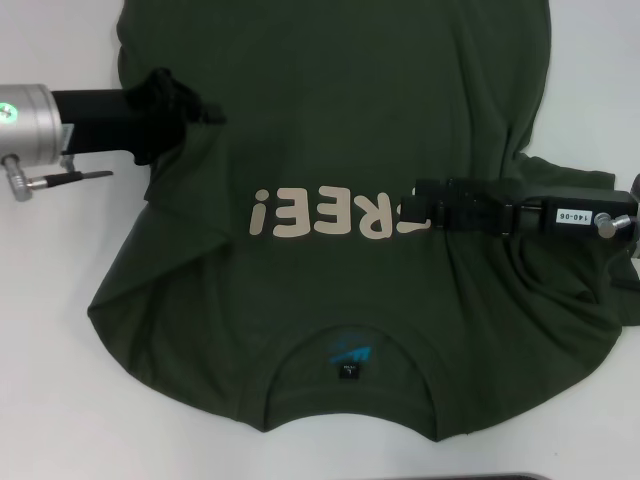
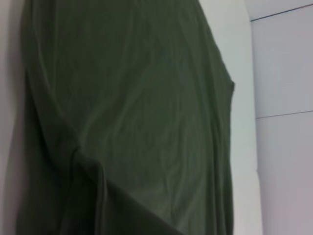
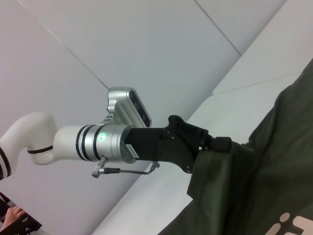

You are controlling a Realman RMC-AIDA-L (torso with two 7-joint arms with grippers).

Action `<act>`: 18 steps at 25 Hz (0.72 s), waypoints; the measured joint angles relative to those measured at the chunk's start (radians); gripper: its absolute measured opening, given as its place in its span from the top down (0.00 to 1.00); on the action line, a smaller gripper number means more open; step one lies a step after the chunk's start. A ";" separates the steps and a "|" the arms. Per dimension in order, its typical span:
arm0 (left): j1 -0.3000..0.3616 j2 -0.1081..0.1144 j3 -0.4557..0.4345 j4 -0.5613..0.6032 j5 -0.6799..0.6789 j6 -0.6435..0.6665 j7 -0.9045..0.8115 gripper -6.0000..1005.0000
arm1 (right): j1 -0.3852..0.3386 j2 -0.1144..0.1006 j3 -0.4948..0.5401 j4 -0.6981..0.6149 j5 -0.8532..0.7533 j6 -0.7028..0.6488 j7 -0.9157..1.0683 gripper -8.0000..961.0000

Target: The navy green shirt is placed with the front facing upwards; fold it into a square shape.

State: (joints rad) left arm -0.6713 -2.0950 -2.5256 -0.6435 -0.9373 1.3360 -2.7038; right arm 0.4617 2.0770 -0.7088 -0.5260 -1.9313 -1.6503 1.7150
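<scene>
The navy green shirt lies spread on the white table, collar toward me, with its cream lettering, teal print and black neck tag facing up. My left gripper is at the shirt's left edge, shut on a bunch of fabric that it holds slightly raised; the right wrist view shows this left gripper with cloth hanging from it. My right gripper sits low over the right end of the lettering, and creases run toward it. Green cloth fills most of the left wrist view.
Bare white table shows to the left and right of the shirt and along its front. A white panelled wall rises behind the table. A thin dark strip lies at the near edge.
</scene>
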 joint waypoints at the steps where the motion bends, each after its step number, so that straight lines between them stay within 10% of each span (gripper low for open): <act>1: 0.000 -0.002 0.003 0.000 0.000 -0.004 0.001 0.97 | 0.000 0.000 0.000 0.000 0.000 0.000 0.000 0.05; 13: -0.010 -0.027 0.021 0.002 -0.093 0.008 0.068 0.90 | -0.002 -0.002 0.001 0.000 0.000 0.006 0.003 0.05; 18: -0.012 0.000 0.053 0.009 -0.085 0.010 0.052 0.75 | -0.003 -0.003 0.003 0.000 0.000 0.006 0.003 0.05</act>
State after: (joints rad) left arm -0.6837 -2.0946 -2.4721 -0.6341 -1.0225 1.3458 -2.6516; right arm 0.4587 2.0739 -0.7055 -0.5261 -1.9312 -1.6439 1.7183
